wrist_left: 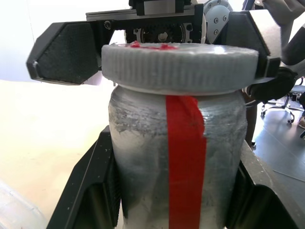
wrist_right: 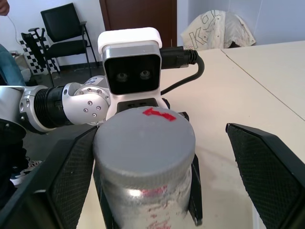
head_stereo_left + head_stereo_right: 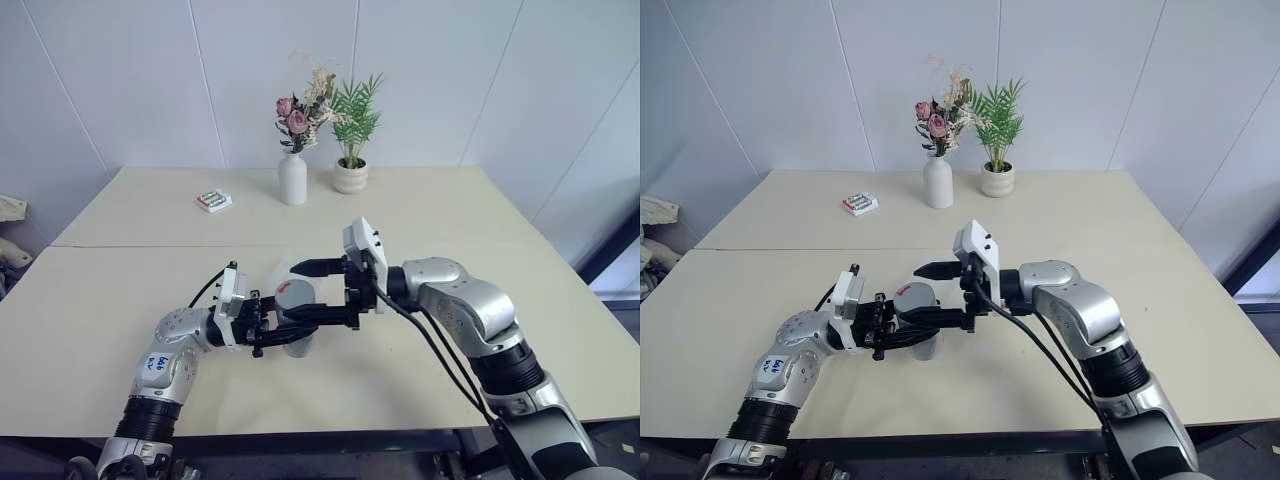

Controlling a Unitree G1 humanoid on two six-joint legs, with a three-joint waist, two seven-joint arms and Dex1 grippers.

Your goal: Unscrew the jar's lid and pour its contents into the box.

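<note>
Gripping the jar (image 3: 297, 340) low in the middle of the frame, the left gripper (image 3: 272, 330) has its 2 black fingers clamped on the silvery body, hiding much of it from the head camera. Up close, the left wrist view shows a red stripe running down the jar's side, with the bottom of the jar cut off at the lower edge. The lid (image 1: 179, 64) still sits on top, ribbed around its rim, a small red mark on its flat face. Whatever is inside cannot be made out through the cloudy wall. Right of centre, the right gripper (image 3: 312, 291) has its fingers spread wide, 1 on each side of the lid, not pressed to it. A pale, blurred edge at the lower left corner of the left wrist view is too unclear to name.
</note>
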